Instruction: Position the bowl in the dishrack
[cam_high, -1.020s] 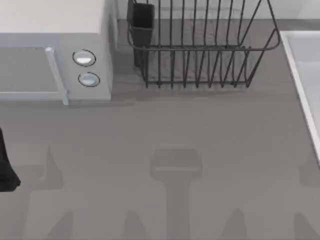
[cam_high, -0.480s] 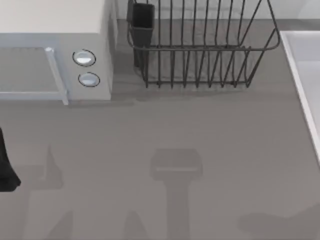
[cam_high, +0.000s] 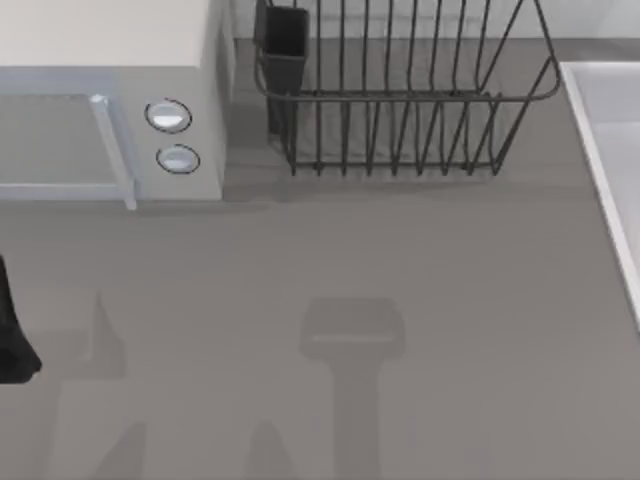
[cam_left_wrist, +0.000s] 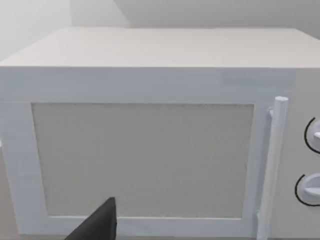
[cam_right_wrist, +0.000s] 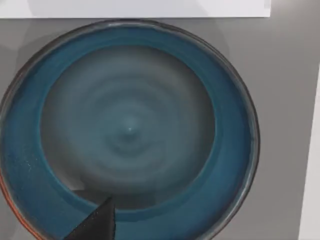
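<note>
Right arm's shadow has left the table (cam_high: 450, 300); bowl (cam_right_wrist: 129, 131) sits upright.

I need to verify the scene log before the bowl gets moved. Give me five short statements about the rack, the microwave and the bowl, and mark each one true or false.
1. The dark grey wire dishrack holds no dishes. True.
2. The white microwave with two round knobs stands at the dishrack's right in the top view. False: it stands at its left.
3. The round blue ceramic bowl lies flat below the right wrist camera. True.
4. The bowl is filled with food. False: its inside is bare.
5. The microwave's door hangs open. False: in the left wrist view the door is shut, its handle upright.
</note>
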